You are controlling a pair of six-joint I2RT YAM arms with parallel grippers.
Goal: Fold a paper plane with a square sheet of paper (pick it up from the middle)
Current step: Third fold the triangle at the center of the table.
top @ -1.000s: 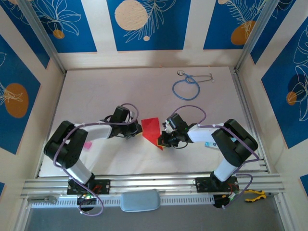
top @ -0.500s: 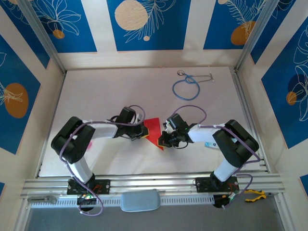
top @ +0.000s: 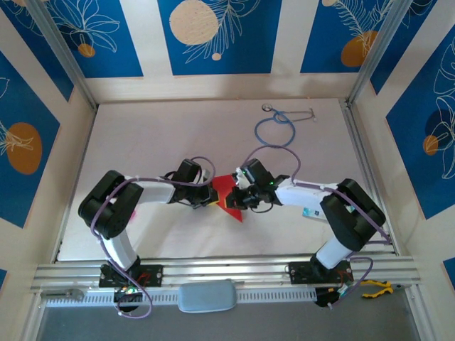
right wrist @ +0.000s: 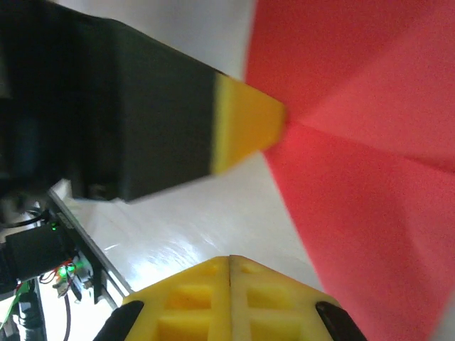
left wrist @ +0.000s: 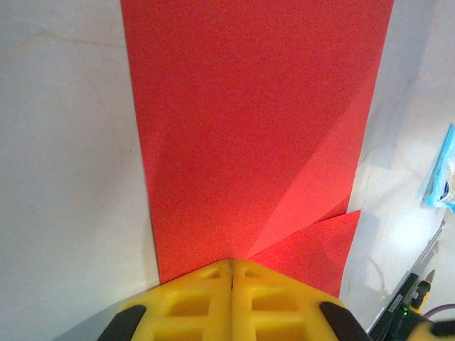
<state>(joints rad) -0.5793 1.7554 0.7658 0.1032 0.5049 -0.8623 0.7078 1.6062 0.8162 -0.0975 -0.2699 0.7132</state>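
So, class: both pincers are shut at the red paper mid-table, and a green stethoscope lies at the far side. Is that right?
Not quite. The stethoscope is blue, not green; the top external view shows it. The rest stands: the left pincer and right pincer are shut at the red paper.

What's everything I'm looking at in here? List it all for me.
sheet of paper: one, bright red, partly folded, mid-table between the arms
stethoscope: one, blue, far side of the table
packet: one, light blue, beside the right arm
tool: one, yellow and black, near right corner, off the table
table: one, white
wall panels: several, blue with leaf drawings, around the table
left arm: one, black and white; yellow jaws shut, tip touching the paper
right arm: one, black and white; yellow jaws shut, beside the paper
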